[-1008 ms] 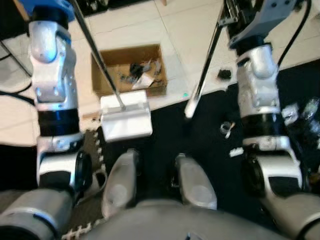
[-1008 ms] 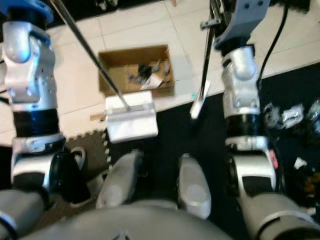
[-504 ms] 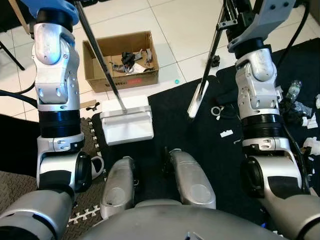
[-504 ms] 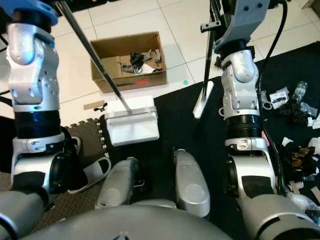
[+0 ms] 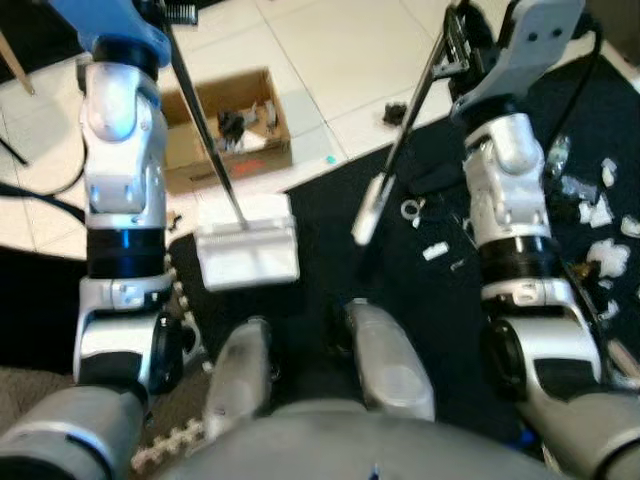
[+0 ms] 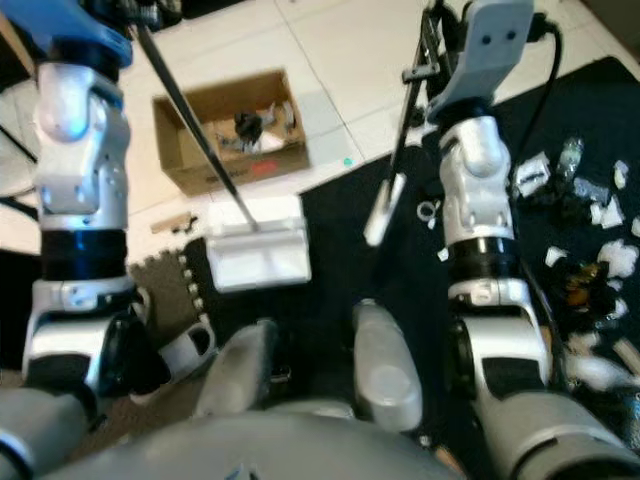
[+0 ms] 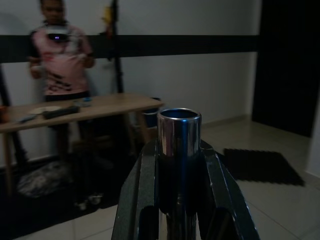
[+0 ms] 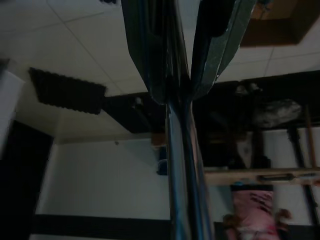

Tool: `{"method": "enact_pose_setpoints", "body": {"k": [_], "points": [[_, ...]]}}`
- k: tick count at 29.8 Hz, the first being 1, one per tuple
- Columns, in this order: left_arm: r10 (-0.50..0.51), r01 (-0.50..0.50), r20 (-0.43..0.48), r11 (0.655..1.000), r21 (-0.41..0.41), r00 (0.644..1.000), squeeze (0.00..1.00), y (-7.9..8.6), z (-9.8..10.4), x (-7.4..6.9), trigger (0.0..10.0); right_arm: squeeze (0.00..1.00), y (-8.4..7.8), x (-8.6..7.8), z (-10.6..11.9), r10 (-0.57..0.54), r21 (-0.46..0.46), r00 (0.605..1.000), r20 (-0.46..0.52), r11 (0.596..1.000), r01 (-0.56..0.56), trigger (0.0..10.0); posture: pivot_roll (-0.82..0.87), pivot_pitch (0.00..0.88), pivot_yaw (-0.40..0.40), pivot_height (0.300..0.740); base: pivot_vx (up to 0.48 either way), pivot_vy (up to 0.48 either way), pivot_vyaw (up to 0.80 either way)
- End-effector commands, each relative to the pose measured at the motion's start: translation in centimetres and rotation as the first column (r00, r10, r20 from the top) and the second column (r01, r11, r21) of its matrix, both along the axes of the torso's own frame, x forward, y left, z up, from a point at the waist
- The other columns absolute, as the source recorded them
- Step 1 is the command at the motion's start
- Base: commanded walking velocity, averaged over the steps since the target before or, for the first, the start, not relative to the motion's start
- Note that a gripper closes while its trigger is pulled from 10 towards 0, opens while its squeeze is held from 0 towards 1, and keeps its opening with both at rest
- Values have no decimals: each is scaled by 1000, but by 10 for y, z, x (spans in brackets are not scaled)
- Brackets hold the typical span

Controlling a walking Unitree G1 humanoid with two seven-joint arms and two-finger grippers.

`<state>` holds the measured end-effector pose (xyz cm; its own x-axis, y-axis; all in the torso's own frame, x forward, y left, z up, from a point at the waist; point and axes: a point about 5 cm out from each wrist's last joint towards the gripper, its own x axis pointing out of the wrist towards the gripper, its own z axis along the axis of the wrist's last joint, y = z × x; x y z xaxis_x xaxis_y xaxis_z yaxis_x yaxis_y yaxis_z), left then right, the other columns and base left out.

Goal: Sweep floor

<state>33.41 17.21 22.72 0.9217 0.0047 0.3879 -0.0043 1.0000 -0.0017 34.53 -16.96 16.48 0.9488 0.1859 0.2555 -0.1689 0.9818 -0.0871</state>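
My left gripper (image 7: pixel 179 150) is shut on the top of a long metal handle (image 5: pixel 205 130) that runs down to a white dustpan (image 5: pixel 247 253). The dustpan rests at the left edge of the black mat (image 5: pixel 420 290), just before a cardboard box (image 5: pixel 225 130) holding scraps. High on the right, my right gripper (image 8: pixel 175 95) is shut on the broom pole (image 5: pixel 410 110). Its white head (image 5: pixel 367 207) hangs over the mat, right of the dustpan. White and dark litter (image 5: pixel 600 205) lies scattered on the mat at the far right, with small bits (image 5: pixel 432 250) nearer the broom.
White tiled floor (image 5: pixel 340 50) lies beyond the mat. My two feet (image 5: pixel 385 360) stand on the mat's near part. A slipper (image 6: pixel 185 350) and a grey foam mat edge (image 6: pixel 160 275) lie at the left. A person in pink (image 7: pixel 62 55) stands behind a wooden table (image 7: pixel 100 105).
The whole picture has shifted and tilted as the camera moved, bringing more litter into view on the right. Both grippers keep their hold on the two poles.
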Motion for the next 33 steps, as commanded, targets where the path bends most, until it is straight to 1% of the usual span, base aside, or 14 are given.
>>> {"method": "enact_pose_setpoints", "body": {"k": [1,5,12,15,17,20,21,22,24,25,26,28,32,33], "points": [[27,-28,25,999,37,999,0,4,1,-1,10000,0,4,0,-2,11,-12,1000,13,1000,-11,10000,-36,42,28,740,0,0,0],[29,-30,16,999,42,999,0,4,-3,-1,10000,0,4,-1,-6,13,-16,1000,2,1000,-12,10000,-35,44,28,740,0,0,0],[30,-31,11,999,44,999,0,4,-7,-1,10000,0,4,0,-6,12,-17,1000,4,1000,-11,10000,-35,46,28,740,0,0,0],[44,-44,-6,997,57,999,0,5,-18,-1,10000,0,5,0,-18,13,-27,999,-33,1000,-14,10000,-35,48,26,740,0,0,0],[46,-45,-8,997,59,999,0,5,-19,-1,10000,0,5,0,-20,13,-28,999,-37,999,-14,10000,-35,48,26,740,0,0,0],[62,-60,-34,996,64,997,0,4,-32,-2,10000,0,9,-3,-40,12,-62,995,-98,998,-18,10000,-33,49,25,740,0,0,0],[62,-60,-34,996,64,997,0,4,-32,-2,10000,0,9,-3,-40,12,-62,995,-98,998,-18,10000,-33,49,25,740,0,0,0],[81,-76,-72,994,74,994,0,3,-47,-3,10000,0,14,-7,-55,19,-84,989,-147,996,-31,10000,-30,51,24,740,0,0,0],[89,-82,-88,993,79,992,0,2,-53,-3,10000,0,16,-8,-61,22,-93,986,-167,995,-38,10000,-30,51,24,740,0,0,0],[95,-85,-113,992,91,989,0,0,-62,-3,10000,0,20,-11,-71,29,-107,979,-203,993,-51,10000,-28,56,20,740,0,0,0],[105,-90,-151,990,109,983,0,-3,-78,-5,10000,0,25,-18,-89,34,-132,963,-266,989,-71,10000,-27,56,19,740,0,0,0],[117,-96,-189,988,119,975,0,-5,-91,-7,10000,0,28,-25,-106,28,-154,945,-326,985,-83,10000,-27,56,19,740,0,0,0],[126,-96,-245,986,133,961,0,-8,-112,-12,10000,0,30,-35,-126,-2,-195,920,-391,977,-80,10000,-25,63,17,740,0,0,0],[126,-96,-245,986,133,961,0,-8,-112,-12,10000,0,30,-35,-126,-2,-195,920,-391,977,-80,10000,-25,63,17,740,0,0,0]]}}
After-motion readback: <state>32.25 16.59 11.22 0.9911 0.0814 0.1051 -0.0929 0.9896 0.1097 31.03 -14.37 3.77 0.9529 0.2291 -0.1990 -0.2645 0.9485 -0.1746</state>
